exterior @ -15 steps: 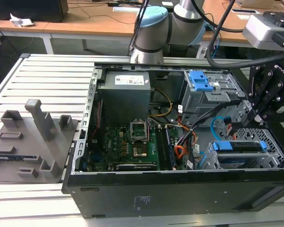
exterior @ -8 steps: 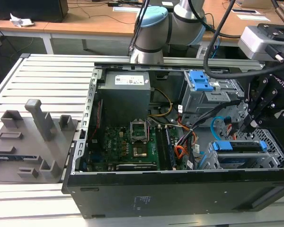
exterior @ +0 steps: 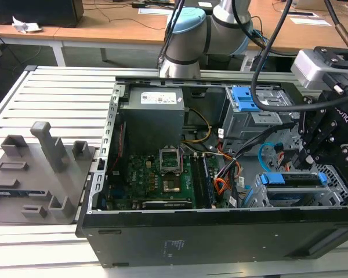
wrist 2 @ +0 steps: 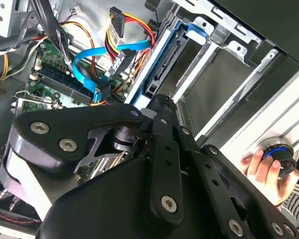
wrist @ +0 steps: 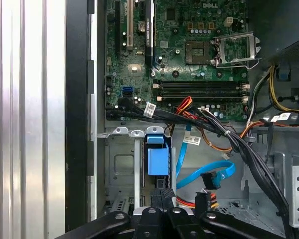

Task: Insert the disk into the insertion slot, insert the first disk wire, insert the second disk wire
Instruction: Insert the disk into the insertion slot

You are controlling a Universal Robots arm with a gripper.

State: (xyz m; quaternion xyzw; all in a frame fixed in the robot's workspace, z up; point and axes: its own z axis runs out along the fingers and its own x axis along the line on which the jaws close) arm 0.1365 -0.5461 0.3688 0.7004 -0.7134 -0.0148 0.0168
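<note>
The disk (wrist: 158, 160), in its bright blue carrier, sits edge-on inside the insertion slot (wrist: 120, 172) of the silver drive cage; it is also in the exterior view (exterior: 293, 179) and the second wrist view (wrist 2: 164, 69). My gripper (wrist: 165, 195) is shut, its tips against the disk's outer edge, and it stands at the case's right end in the exterior view (exterior: 311, 152). The first disk wire (wrist: 202, 200), red and orange with a black plug, hangs loose beside the cage. The second disk wire (wrist: 209, 175), light blue, loops free nearby with its dark plug unconnected (wrist 2: 100, 92).
The open computer case (exterior: 180, 231) lies on a slatted aluminium table (exterior: 58, 98). The motherboard (wrist: 189, 59) and black cable bundles (wrist: 229, 137) crowd the space beside the cage. A taller grey cage with a blue latch (exterior: 243, 101) stands behind. A hand (wrist 2: 259, 169) holds a knob outside the case.
</note>
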